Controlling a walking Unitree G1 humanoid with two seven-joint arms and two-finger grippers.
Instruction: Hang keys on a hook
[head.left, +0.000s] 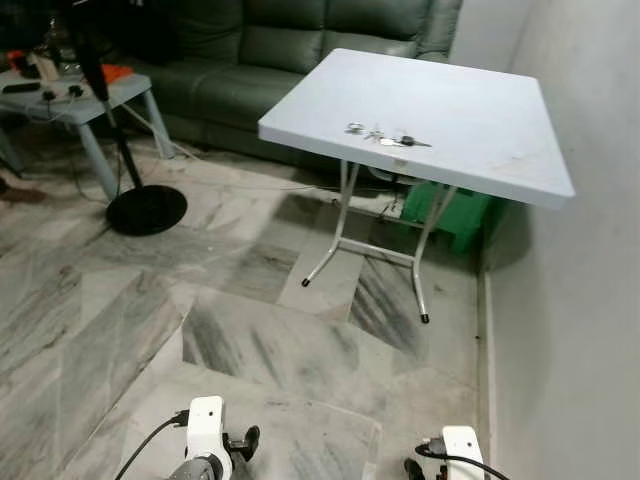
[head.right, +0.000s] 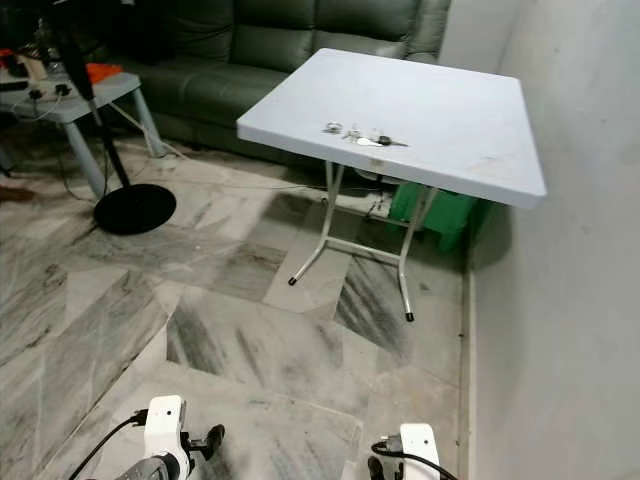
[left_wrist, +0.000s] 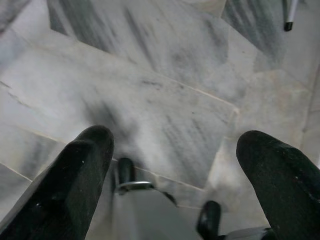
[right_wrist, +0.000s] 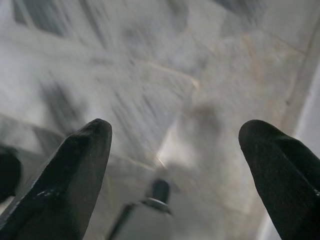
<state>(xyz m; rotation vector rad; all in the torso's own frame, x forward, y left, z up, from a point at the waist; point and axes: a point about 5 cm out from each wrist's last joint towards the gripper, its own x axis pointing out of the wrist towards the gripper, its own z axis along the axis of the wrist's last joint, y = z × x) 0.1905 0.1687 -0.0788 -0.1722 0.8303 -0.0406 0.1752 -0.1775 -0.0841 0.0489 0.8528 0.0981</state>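
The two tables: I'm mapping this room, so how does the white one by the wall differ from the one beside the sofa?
The white table is larger, the side table smaller and lower. The white table stands on thin folding metal legs, the side table on thick pale angled legs. The white table carries the keys, the side table orange and dark clutter. Both are pale-topped and stand on the marble floor.
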